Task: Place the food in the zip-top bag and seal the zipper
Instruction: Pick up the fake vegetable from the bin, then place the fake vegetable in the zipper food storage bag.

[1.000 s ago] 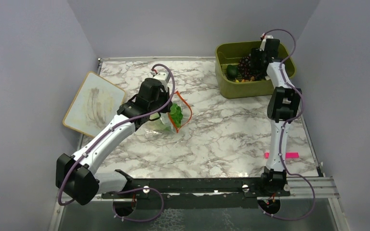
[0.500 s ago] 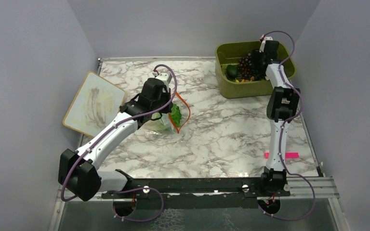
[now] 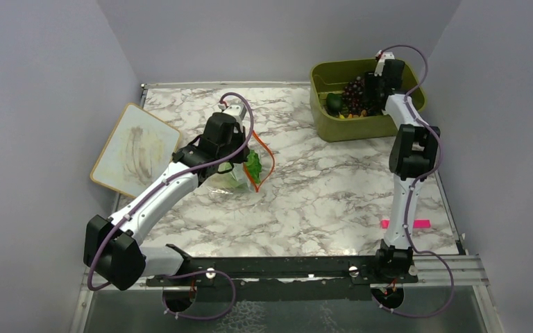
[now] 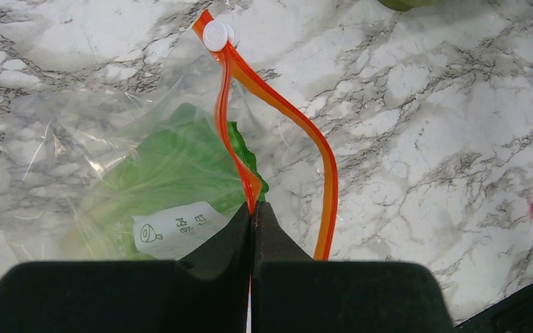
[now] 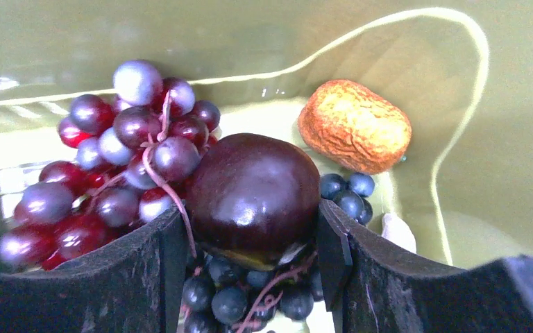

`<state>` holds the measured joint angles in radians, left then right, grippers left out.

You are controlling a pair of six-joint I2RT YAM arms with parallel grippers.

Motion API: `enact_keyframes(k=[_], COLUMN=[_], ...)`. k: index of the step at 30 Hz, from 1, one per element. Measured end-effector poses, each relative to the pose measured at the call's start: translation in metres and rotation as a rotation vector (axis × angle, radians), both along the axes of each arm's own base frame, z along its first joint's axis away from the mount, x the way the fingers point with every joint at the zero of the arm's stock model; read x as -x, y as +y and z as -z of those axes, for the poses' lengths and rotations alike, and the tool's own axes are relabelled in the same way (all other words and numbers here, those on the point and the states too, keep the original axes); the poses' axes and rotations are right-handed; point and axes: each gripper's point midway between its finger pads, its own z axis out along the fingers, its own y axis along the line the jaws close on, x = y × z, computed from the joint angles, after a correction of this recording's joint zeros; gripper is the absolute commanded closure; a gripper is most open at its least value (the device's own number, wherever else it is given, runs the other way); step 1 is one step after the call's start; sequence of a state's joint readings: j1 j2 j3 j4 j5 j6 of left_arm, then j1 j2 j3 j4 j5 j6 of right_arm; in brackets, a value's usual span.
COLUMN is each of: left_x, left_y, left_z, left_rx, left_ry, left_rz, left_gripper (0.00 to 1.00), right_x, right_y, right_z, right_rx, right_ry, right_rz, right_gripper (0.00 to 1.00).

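The bench [image 3: 319, 187] is smooth and marble-patterned, with a faint sheen. The zip-top bag [image 4: 62, 139] is clear, crinkled, glossy film, and its zipper [image 4: 298, 132] is smooth orange-red plastic. In the glossy olive plastic bin [image 3: 354, 128] at 1 o'clock, the grapes [image 5: 132, 139] and a dark round piece [image 5: 253, 191] gleam. An orange piece [image 5: 354, 125] looks rough and matt. The board [image 3: 135, 149] at 9 o'clock is matt and smudged.

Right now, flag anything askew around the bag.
The zipper gapes, its two orange strips bowed apart, one pinched in the left fingers. A lettuce tip sits between them, which could block sealing.
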<state>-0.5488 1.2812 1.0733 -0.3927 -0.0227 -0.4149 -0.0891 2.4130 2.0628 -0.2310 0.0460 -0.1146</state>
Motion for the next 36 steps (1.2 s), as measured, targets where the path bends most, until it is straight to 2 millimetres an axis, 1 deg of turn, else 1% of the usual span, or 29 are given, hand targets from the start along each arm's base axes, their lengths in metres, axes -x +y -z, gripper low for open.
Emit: enact_keyframes(k=[3, 5, 7, 9, 11, 13, 16, 18, 21, 23, 26, 28, 30, 31, 32, 33, 36], left_x=[0.001, 0.001, 0.001, 0.0, -0.002, -0.004, -0.003, -0.001, 0.004, 0.006, 0.008, 0.01, 0.012, 0.012, 0.011, 0.01, 0.008], left_y=[-0.001, -0.002, -0.003, -0.005, -0.008, -0.011, -0.017, -0.022, -0.03, -0.033, -0.034, -0.034, -0.033, -0.034, -0.034, -0.035, -0.038], left_z=[-0.001, -0.001, -0.002, -0.004, -0.007, -0.011, -0.012, -0.01, -0.009, -0.01, -0.014, -0.018, -0.023, -0.027, -0.032, -0.036, -0.05], left_rx=[0.014, 0.022, 0.029, 0.04, 0.056, 0.079, 0.12, 0.144, 0.178, 0.191, 0.204, 0.211, 0.216, 0.218, 0.224, 0.228, 0.246], left_ry=[0.007, 0.01, 0.01, 0.004, -0.008, -0.018, -0.018, -0.007, 0.005, 0.007, 0.005, -0.002, -0.007, -0.012, -0.02, -0.027, -0.048], left_rz=[-0.006, -0.008, -0.007, -0.007, -0.007, -0.002, 0.007, 0.024, 0.061, 0.076, 0.086, 0.09, 0.093, 0.094, 0.096, 0.097, 0.107], left_gripper=[1.0, 1.0, 1.0, 1.0, 1.0, 1.0, 1.0, 1.0, 1.0, 1.0, 1.0, 1.0, 1.0, 1.0, 1.0, 1.0, 1.0], right_x=[0.01, 0.017, 0.02, 0.022, 0.027, 0.035, 0.059, 0.073, 0.097, 0.113, 0.139, 0.161, 0.183, 0.191, 0.199, 0.211, 0.248], right_y=[0.005, 0.01, 0.015, 0.02, 0.024, 0.029, 0.038, 0.046, 0.062, 0.074, 0.095, 0.109, 0.122, 0.132, 0.14, 0.148, 0.176], right_z=[-0.019, -0.035, -0.057, -0.073, -0.086, -0.092, -0.092, -0.096, -0.112, -0.129, -0.163, -0.184, -0.198, -0.204, -0.207, -0.205, -0.193], right_rx=[-0.024, -0.044, -0.071, -0.095, -0.122, -0.149, -0.194, -0.228, -0.287, -0.324, -0.384, -0.43, -0.474, -0.492, -0.506, -0.524, -0.586], right_ry=[-0.015, -0.033, -0.066, -0.091, -0.105, -0.103, -0.069, -0.054, -0.055, -0.071, -0.113, -0.141, -0.156, -0.161, -0.166, -0.158, -0.105], right_rz=[-0.007, -0.018, -0.033, -0.042, -0.047, -0.05, -0.065, -0.081, -0.131, -0.17, -0.227, -0.262, -0.293, -0.316, -0.339, -0.359, -0.422], right_gripper=[0.67, 0.68, 0.68, 0.68, 0.68, 0.68, 0.67, 0.67, 0.68, 0.68, 0.7, 0.7, 0.7, 0.7, 0.7, 0.7, 0.7])
